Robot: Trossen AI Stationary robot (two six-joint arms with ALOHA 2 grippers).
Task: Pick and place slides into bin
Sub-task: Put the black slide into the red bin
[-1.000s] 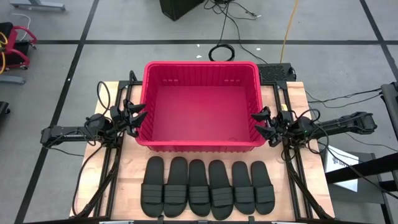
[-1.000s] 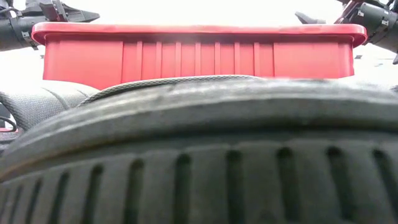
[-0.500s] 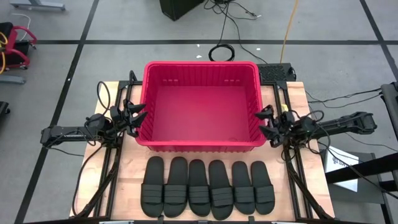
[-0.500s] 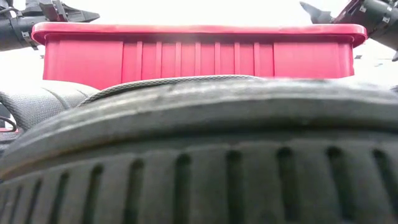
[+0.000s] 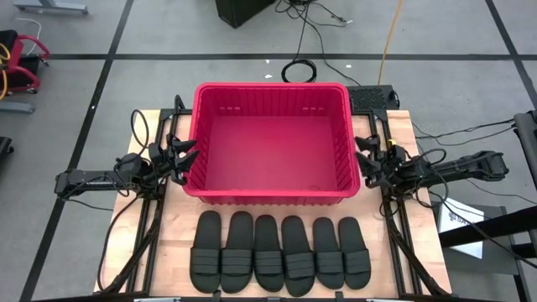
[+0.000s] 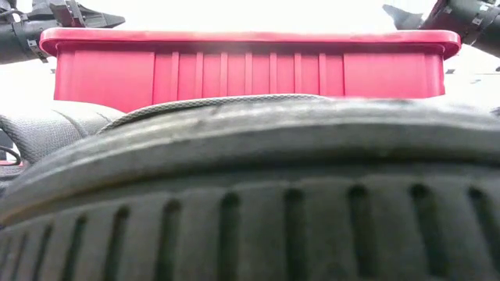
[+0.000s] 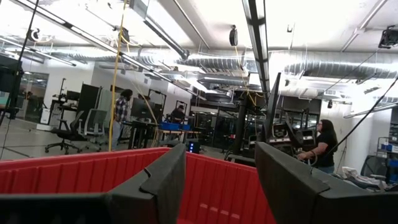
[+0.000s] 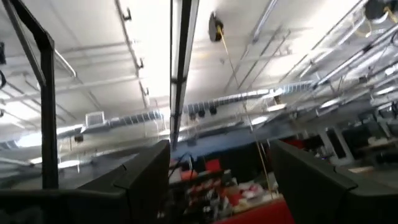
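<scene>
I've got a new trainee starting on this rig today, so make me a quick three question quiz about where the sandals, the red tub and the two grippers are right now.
1. How many black slide sandals lie in the row on the wooden table?
2. True or false: the red bin already holds a sandal.
3. Multiple choice: where is the left gripper? A. over the sandal row. B. beside the bin's left wall, open and empty. C. inside the bin.

Key
1. Six, side by side in front of the bin.
2. False; its floor is bare.
3. B. The right gripper mirrors it at the bin's right wall, also open and empty.
</scene>
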